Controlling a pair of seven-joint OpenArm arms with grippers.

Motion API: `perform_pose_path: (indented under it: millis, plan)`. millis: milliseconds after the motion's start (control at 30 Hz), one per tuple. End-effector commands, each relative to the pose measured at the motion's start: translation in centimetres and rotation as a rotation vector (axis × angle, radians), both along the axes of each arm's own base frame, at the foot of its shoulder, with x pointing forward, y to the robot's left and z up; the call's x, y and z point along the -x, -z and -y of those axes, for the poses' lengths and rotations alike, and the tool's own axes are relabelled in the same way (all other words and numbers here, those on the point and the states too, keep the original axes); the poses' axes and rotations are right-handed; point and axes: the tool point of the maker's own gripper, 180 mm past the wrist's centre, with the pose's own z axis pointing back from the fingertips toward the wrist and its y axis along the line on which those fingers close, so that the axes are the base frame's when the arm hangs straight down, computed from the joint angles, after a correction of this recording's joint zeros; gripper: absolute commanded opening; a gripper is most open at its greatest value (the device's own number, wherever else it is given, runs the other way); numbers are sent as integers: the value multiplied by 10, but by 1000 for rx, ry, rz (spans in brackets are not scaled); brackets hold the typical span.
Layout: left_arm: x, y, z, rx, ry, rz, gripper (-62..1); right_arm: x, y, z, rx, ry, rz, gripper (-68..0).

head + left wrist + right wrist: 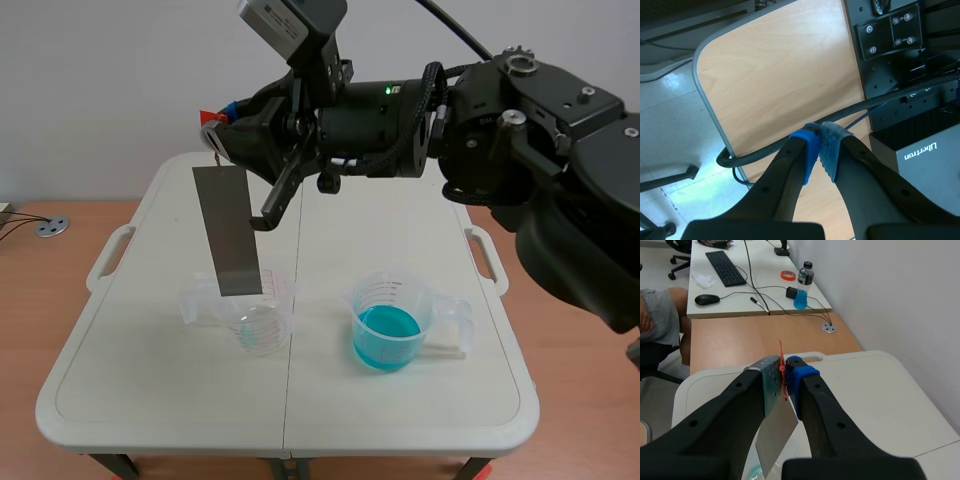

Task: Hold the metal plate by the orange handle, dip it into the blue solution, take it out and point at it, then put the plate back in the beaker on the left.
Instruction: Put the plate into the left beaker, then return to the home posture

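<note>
Metal plate (pixel 228 232) update: left jaws are closed on nothing, away from the white surface (pixel 150 385). On it, an empty clear plastic beaker (pixel 262 325) sits beside a matching spouted one with the blue solution (pixel 387 332). The flat, matte grey strip hangs just above the empty one, right jaws pinching its thin orange handle (pixel 781 365). My guess: heading back into the empty beaker, so lower straight.

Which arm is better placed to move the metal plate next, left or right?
Right. The right gripper is shut on the orange handle, with the metal plate hanging by the clear beaker. The left gripper is shut on nothing, over a wooden desk.
</note>
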Motion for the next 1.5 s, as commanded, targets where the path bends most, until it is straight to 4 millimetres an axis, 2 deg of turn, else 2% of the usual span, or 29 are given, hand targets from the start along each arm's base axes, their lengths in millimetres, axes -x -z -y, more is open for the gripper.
perform_pose_path:
  millis: [0,733,1300,1467]
  plan:
    - [-2,-2,-1,4,1,9,-597,-3,-10,-1,-30,-5,17,-664]
    - [-3,-2,-1,5,0,10,-597,-12,49,-5,-10,38,-171,-664]
    - [-4,-2,-1,4,1,12,-597,-1,64,-6,-8,31,-218,-664]
    - [-4,-2,-1,4,1,12,-596,-1,64,-6,-8,32,-218,-596]
